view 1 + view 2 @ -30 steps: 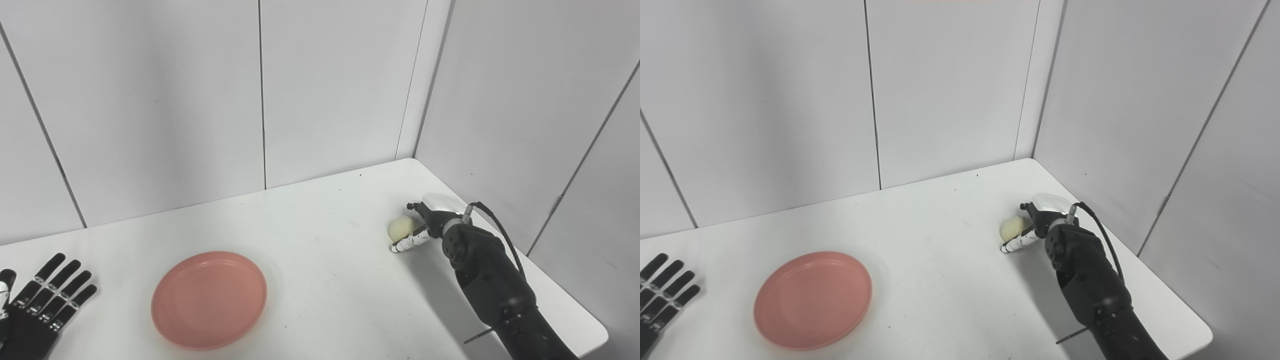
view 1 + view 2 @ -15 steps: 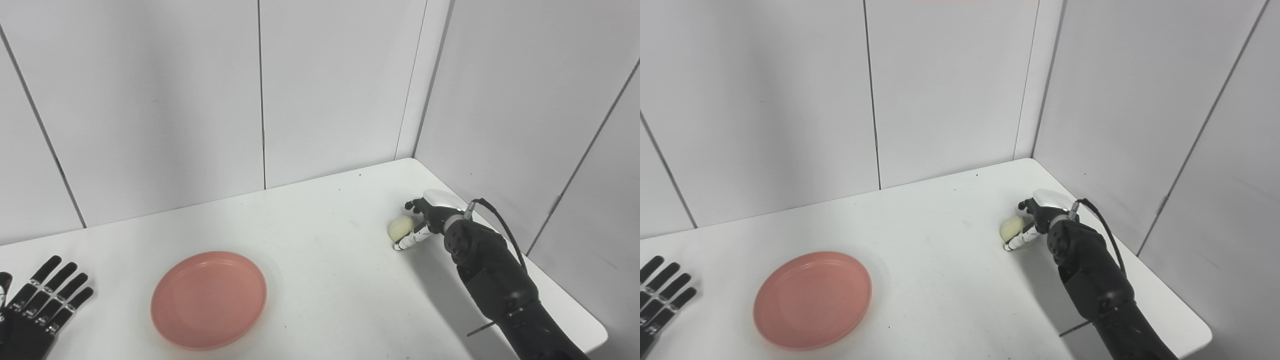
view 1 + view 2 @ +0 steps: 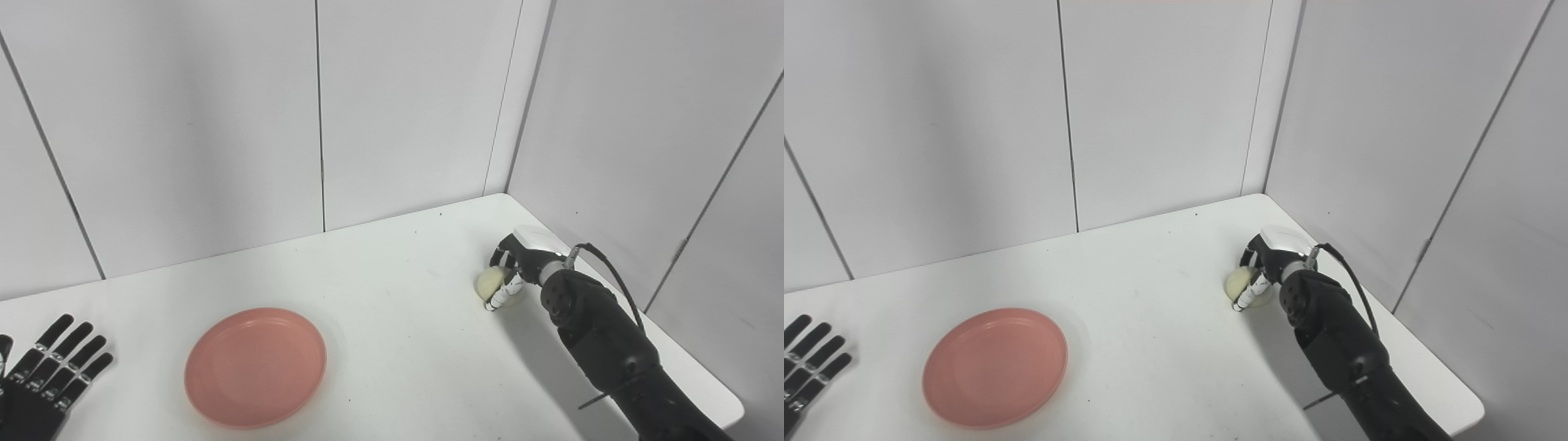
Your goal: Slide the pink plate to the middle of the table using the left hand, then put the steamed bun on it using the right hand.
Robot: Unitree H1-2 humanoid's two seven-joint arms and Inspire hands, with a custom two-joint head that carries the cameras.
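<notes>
Curling black right hand (image 3: 511, 269) fingers (image 3: 501, 295) around the pale round steamed bun (image 3: 492, 283) near the white surface's (image 3: 392, 294) far right corner. Needing lift, then carry toward the flat pink plate (image 3: 256, 366). Resting left hand (image 3: 43, 380) flat, fingers spread, empty.

Right hand (image 3: 1268, 264) curled over the bun (image 3: 1240, 282) near the table's (image 3: 1164, 343) far right corner. Pink plate (image 3: 995, 366) sits front-left, bare. Left hand (image 3: 805, 361) lies flat, fingers spread, at left edge.
</notes>
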